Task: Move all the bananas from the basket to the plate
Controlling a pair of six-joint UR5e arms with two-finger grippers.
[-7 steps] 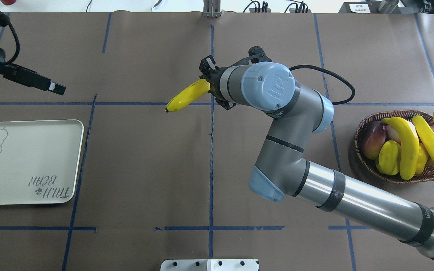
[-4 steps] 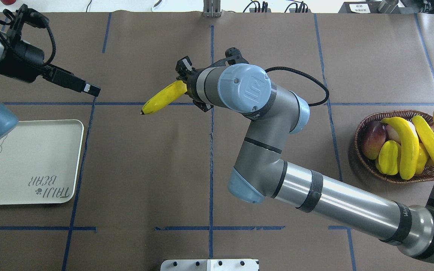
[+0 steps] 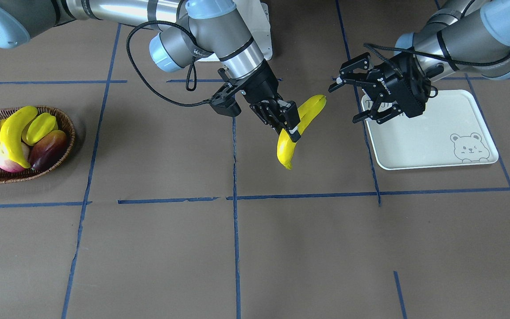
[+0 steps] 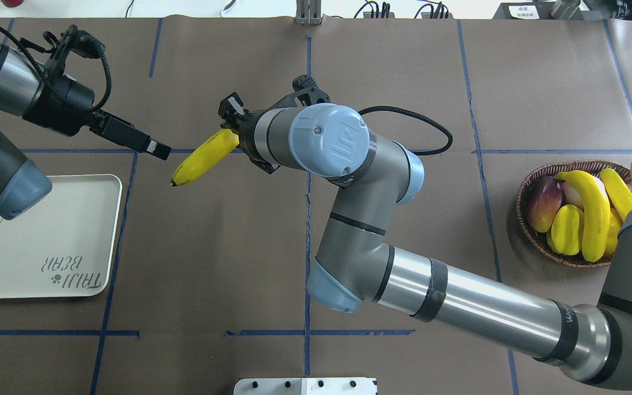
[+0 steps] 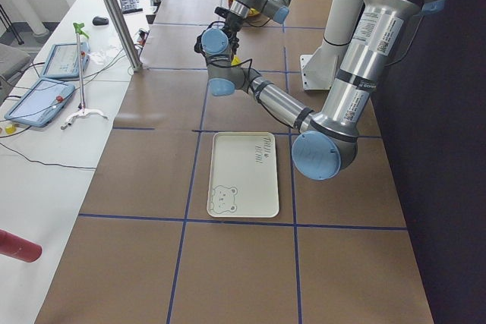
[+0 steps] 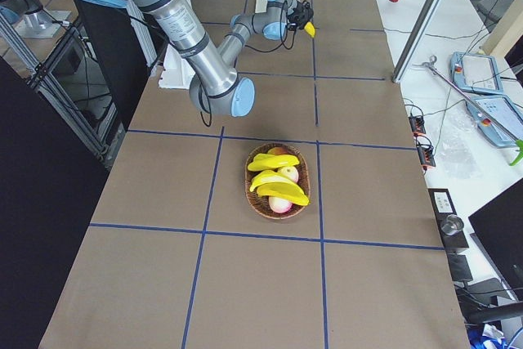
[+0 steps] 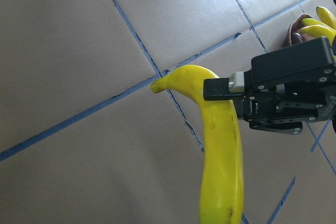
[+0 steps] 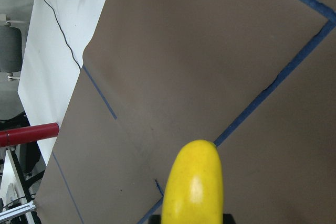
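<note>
My right gripper (image 3: 287, 120) is shut on a yellow banana (image 4: 203, 158) and holds it above the table, left of centre; the banana also shows in the front view (image 3: 291, 141). My left gripper (image 3: 343, 102) is open, close to the banana's free end without touching it, by the plate's corner. The left wrist view shows the banana (image 7: 220, 161) held by the right gripper (image 7: 231, 83). The plate (image 4: 36, 241) lies at the left with nothing on it. The wicker basket (image 4: 535, 241) at the right holds three bananas (image 4: 590, 214).
The basket also holds a yellow-green starfruit (image 4: 566, 229), a dark red mango (image 4: 543, 203) and a peach-like fruit. The right arm's long forearm (image 4: 475, 307) stretches across the table's right half. A white mount plate (image 4: 305, 387) sits at the near edge.
My right arm has carried the banana leftward toward the plate. My left arm has swung in from the left, its open gripper now close to the banana's tip.
</note>
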